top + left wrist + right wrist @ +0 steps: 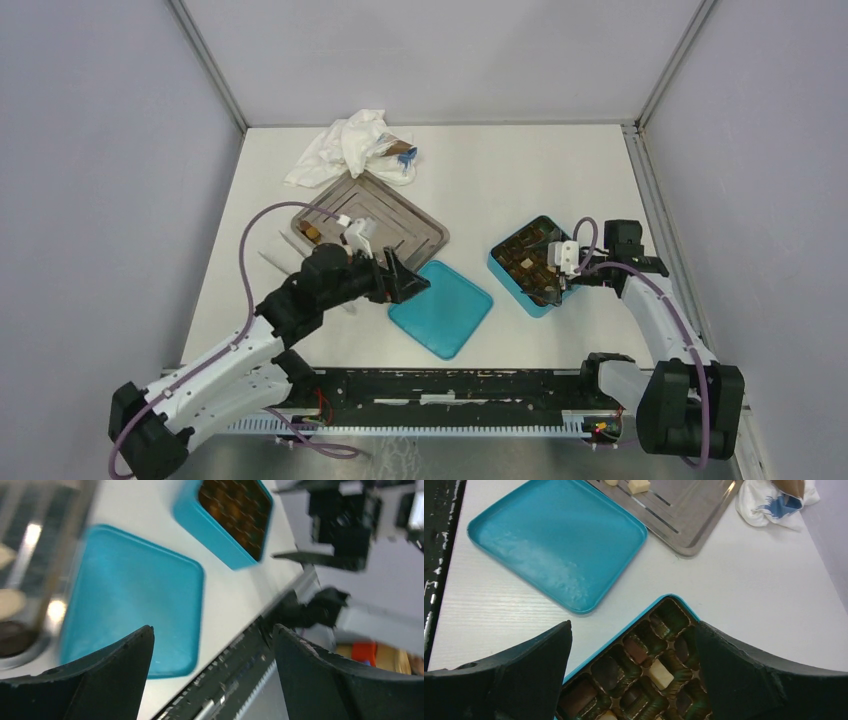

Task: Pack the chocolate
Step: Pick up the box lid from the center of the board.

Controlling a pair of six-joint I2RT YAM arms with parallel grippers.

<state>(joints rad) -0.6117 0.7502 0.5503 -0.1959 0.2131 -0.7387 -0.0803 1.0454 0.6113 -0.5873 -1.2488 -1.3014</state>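
White shells and black joints on left arm (225,365) and right arm (665,325); purple cable (245,250) looped along each. Black, wedge-shaped fingers (115,670) on left pincer (212,630) and right pincer (634,625).

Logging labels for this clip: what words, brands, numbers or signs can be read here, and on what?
None can be read.
White bag: blue print, crumpled, illegible.
Teal lid and teal box: no markings visible.
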